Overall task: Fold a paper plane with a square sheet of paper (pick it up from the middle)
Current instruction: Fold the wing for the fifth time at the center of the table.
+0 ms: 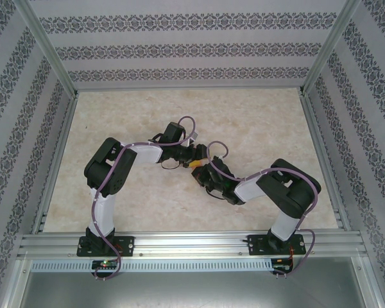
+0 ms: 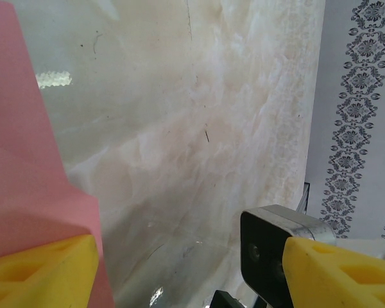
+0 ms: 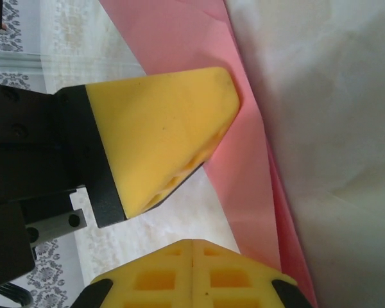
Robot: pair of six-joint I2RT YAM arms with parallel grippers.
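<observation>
A: left gripper (image 2: 186,256)?
B: spread wide; pink sheet of paper (image 2: 25,167) just beside one finger (image 2: 38,269), over the table (image 2: 199,141)
A: right gripper (image 3: 192,244)?
B: tips pressed together; sheet runs past them; can't tell if it's nipped

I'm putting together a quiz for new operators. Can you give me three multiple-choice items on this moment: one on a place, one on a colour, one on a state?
1. Over which part of the table do the two arms meet?
A) far left corner
B) around the middle
C) right edge

2. The paper is:
A) blue
B) white
C) pink-red

3. The left gripper is:
A) open
B) shut
C) shut on a cup

Key: 1 B, the top view shows both arms reaching in to mid-table. 2 C, both wrist views show a pink-red sheet. 3 A, its yellow fingers stand far apart.
</observation>
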